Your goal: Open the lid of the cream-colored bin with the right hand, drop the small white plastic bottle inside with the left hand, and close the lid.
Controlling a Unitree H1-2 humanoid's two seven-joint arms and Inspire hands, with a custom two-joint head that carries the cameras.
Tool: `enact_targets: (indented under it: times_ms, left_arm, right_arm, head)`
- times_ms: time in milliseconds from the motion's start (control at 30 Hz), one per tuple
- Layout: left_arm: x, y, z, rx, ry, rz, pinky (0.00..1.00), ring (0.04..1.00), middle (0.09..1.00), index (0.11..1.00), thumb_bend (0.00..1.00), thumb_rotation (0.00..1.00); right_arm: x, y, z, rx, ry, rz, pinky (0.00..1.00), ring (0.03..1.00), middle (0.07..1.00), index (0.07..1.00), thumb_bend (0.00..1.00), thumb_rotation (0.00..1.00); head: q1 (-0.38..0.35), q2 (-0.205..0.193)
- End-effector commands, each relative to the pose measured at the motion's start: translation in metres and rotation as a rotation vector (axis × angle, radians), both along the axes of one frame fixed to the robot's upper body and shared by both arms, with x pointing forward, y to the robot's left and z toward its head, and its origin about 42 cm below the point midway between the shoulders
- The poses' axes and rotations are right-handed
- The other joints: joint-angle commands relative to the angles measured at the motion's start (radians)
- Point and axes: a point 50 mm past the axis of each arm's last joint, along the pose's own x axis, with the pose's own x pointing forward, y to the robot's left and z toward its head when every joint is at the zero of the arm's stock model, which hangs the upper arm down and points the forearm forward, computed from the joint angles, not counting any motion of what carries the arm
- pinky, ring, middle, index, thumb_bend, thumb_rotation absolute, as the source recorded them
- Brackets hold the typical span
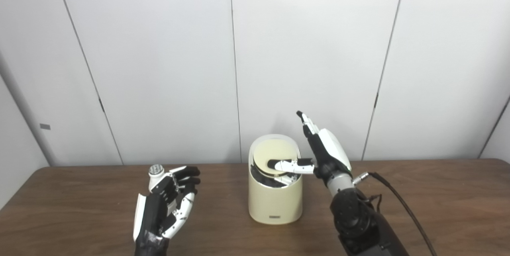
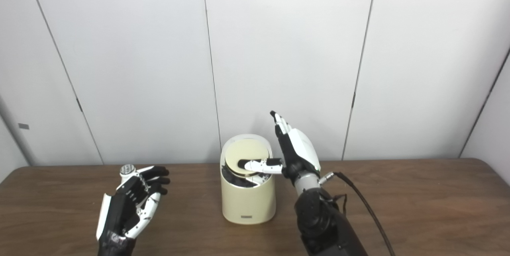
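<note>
Dark wood-grain counter [image 1: 438,208] is seen nearest, and low on its left side the left hand [image 1: 167,204] is held with its palm facing right, its fingers curled around the small white plastic bottle [image 1: 156,176]; only the ribbed cap and neck are shown above the fingers. The bottle is held well apart from the bin, to its left.

At mid-counter the cream-colored bin [image 1: 275,202] stands upright. Its round lid [image 1: 273,154] is still shut, and a glossy black rim is exposed along the near edge. The right hand [image 1: 324,154] is placed just beside the bin's right rim, its fingers spread and raised, nothing grasped, while the thumb [image 1: 289,165] is laid across the lid and presses on it.

The lid-opening step is judged to be in hand and only partly done. A press and release of the thumb is called for, so that the lid flips up for the bottle. The raised fingers are best kept clear of the opening. A slip off the smooth lid could leave it shut.

Behind, pale wall panels [image 1: 159,69] are seen.
</note>
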Motion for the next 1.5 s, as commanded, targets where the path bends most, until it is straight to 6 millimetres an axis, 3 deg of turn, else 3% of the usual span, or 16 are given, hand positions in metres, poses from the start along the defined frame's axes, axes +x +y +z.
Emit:
enact_targets:
  times_ms: [0, 333, 500, 667, 933, 1033, 1100, 1200, 1267, 1333, 1400, 1433, 1467]
  left_arm:
    - [0.005, 0.0, 0.019, 0.006, -0.081, -0.004, 0.55, 0.644, 0.687, 0.672, 0.25, 0.26]
    - [0.004, 0.0, 0.02, 0.002, -0.078, -0.004, 0.55, 0.643, 0.684, 0.669, 0.25, 0.27]
    - [0.006, 0.0, 0.019, 0.011, -0.077, -0.006, 0.55, 0.646, 0.688, 0.672, 0.24, 0.26]
    - [0.007, 0.0, 0.019, 0.008, -0.074, -0.005, 0.56, 0.649, 0.691, 0.673, 0.24, 0.26]
    - [0.007, 0.002, 0.018, 0.016, -0.077, -0.004, 0.55, 0.649, 0.691, 0.674, 0.24, 0.26]
    - [0.008, 0.004, 0.018, 0.02, -0.077, 0.0, 0.55, 0.65, 0.692, 0.675, 0.25, 0.28]
    - [0.008, 0.006, 0.017, 0.019, -0.075, -0.002, 0.56, 0.652, 0.694, 0.677, 0.25, 0.29]
    - [0.009, 0.008, 0.016, 0.007, -0.071, -0.006, 0.55, 0.653, 0.694, 0.675, 0.25, 0.28]
    - [0.01, 0.009, 0.016, 0.013, -0.069, -0.003, 0.55, 0.653, 0.693, 0.674, 0.25, 0.28]
    - [0.011, 0.01, 0.015, 0.021, -0.068, -0.001, 0.55, 0.652, 0.693, 0.673, 0.25, 0.28]
    - [0.012, 0.01, 0.014, 0.025, -0.066, 0.0, 0.55, 0.652, 0.692, 0.673, 0.25, 0.28]
    - [0.012, 0.01, 0.013, 0.025, -0.066, 0.001, 0.55, 0.652, 0.693, 0.673, 0.25, 0.28]
    - [0.012, 0.01, 0.013, 0.025, -0.067, 0.002, 0.55, 0.651, 0.692, 0.672, 0.25, 0.28]
  right_arm:
    - [0.0, 0.005, 0.026, 0.058, -0.055, 0.034, 0.95, 1.0, 1.0, 1.0, 0.76, 0.8]
    - [-0.006, -0.002, 0.02, 0.119, -0.064, 0.061, 0.9, 1.0, 1.0, 1.0, 0.99, 0.8]
    - [-0.013, -0.008, 0.018, 0.141, -0.1, 0.071, 0.9, 0.994, 1.0, 1.0, 1.0, 0.84]
    - [-0.026, -0.02, 0.016, 0.192, -0.178, 0.085, 0.87, 0.968, 1.0, 1.0, 1.0, 0.81]
    - [-0.054, -0.052, 0.0, 0.338, -0.307, 0.14, 0.93, 0.992, 1.0, 1.0, 1.0, 0.68]
    - [-0.067, -0.063, -0.007, 0.332, -0.343, 0.098, 0.89, 0.958, 0.965, 0.963, 0.92, 0.61]
    - [-0.078, -0.072, -0.014, 0.319, -0.372, 0.041, 0.75, 0.85, 0.864, 0.848, 0.71, 0.39]
    - [-0.092, -0.088, -0.03, 0.293, -0.4, -0.06, 0.62, 0.732, 0.768, 0.75, 0.51, 0.18]
    - [-0.096, -0.094, -0.037, 0.278, -0.425, -0.087, 0.59, 0.701, 0.742, 0.726, 0.47, 0.14]
    - [-0.099, -0.099, -0.044, 0.274, -0.458, -0.085, 0.47, 0.599, 0.664, 0.694, 0.41, 0.04]
    - [-0.103, -0.107, -0.053, 0.282, -0.481, -0.075, 0.35, 0.494, 0.598, 0.664, 0.37, 0.01]
    - [-0.104, -0.11, -0.056, 0.294, -0.484, -0.071, 0.34, 0.485, 0.589, 0.657, 0.36, 0.0]
    - [-0.105, -0.113, -0.059, 0.304, -0.483, -0.069, 0.39, 0.53, 0.611, 0.654, 0.35, 0.0]
  head:
    - [-0.001, 0.0]
    - [0.0, 0.005]
    - [0.001, 0.001]
    - [0.001, -0.003]
    - [0.002, -0.007]
    - [-0.005, -0.005]
    - [-0.008, -0.007]
    - [-0.014, -0.012]
    - [-0.015, -0.012]
    - [-0.019, -0.015]
    - [-0.02, -0.019]
    - [-0.017, -0.019]
    - [-0.015, -0.019]
